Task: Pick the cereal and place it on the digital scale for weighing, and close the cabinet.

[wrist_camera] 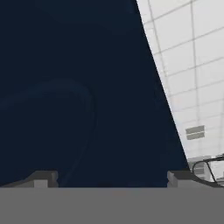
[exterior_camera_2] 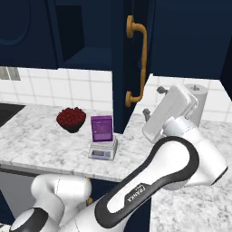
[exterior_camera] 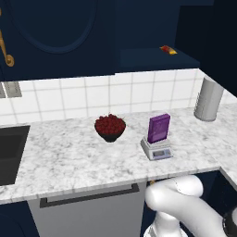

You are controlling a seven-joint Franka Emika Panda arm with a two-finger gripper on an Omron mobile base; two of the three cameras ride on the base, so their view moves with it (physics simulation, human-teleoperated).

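A: Start close in. What is the gripper [wrist_camera: 111,181] doing?

B: In the hand view its two dark fingertips [wrist_camera: 43,178] stand wide apart with nothing between them. The jaws are open and empty, and right in front of them is the dark navy panel of the cabinet door [wrist_camera: 78,96], with a faint arched moulding on it.

A: So the door sits ahead of the jaws, not off to one side?

B: Yes. The panel takes up most of what the hand looks at, with white wall tile [wrist_camera: 192,65] past its edge. From the right base view the hand [exterior_camera_2: 170,111] is raised beside the open door [exterior_camera_2: 131,59], below and to the right of the gold handle [exterior_camera_2: 138,63], which runs up and down. I'd judge the coming move is a push on the door's face, swinging it towards the cabinet [exterior_camera_2: 77,41] behind it.

A: And the cereal?

B: Farther back on the marble counter [exterior_camera: 60,157]. The purple cereal box [exterior_camera: 159,127] stands upright on the grey scale [exterior_camera: 156,149], its display facing the front. That half of the job looks done.

A: Anything else nearby?

B: A bowl of red fruit [exterior_camera: 110,127] just left of the scale, and a grey cylinder [exterior_camera: 208,99] in the far corner by the wall.
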